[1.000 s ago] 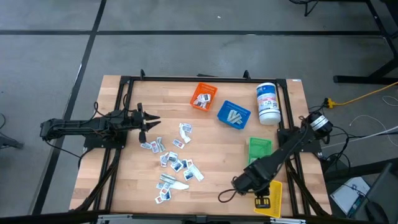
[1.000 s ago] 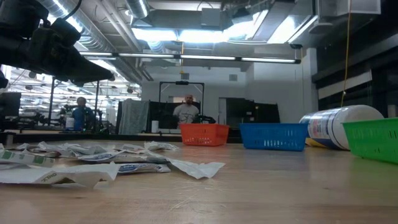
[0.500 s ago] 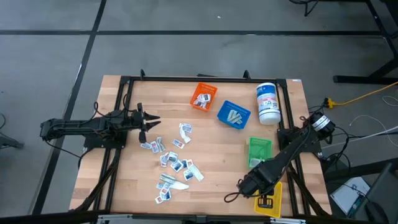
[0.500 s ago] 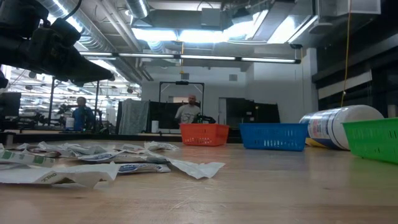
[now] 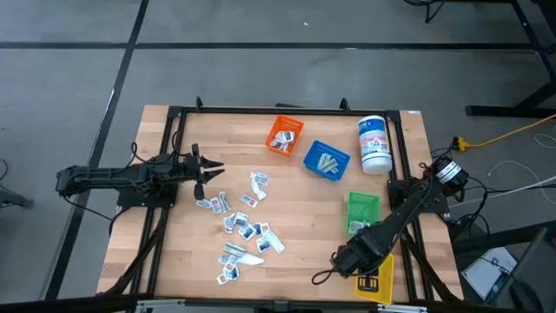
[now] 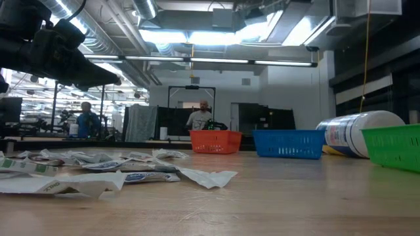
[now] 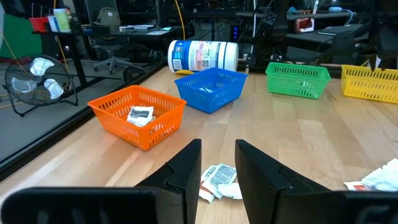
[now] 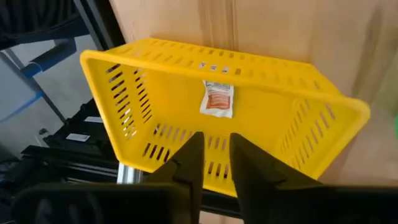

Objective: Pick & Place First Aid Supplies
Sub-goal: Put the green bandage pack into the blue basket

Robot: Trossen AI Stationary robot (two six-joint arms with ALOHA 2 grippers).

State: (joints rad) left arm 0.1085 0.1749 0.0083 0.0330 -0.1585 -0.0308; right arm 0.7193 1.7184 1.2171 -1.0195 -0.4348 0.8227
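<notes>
Many first aid supplies, small white packets, lie loose on the wooden table left of centre; the low view shows them as a pile. My left gripper waits open at the table's left side, its fingers level and short of the packets. My right gripper hangs open over the yellow bin at the near right corner, pointing steeply down. One packet with orange print lies on the bin's floor, beyond the fingertips. Nothing is between the fingers.
An orange bin with a packet, a blue bin and a green bin stand on the right half. A white canister lies at the far right. A black frame rims the table. People stand in the room behind.
My right gripper has swung a little toward the table's right edge, further over the yellow bin, and has turned slightly. The left arm and the loose packets have kept still.
</notes>
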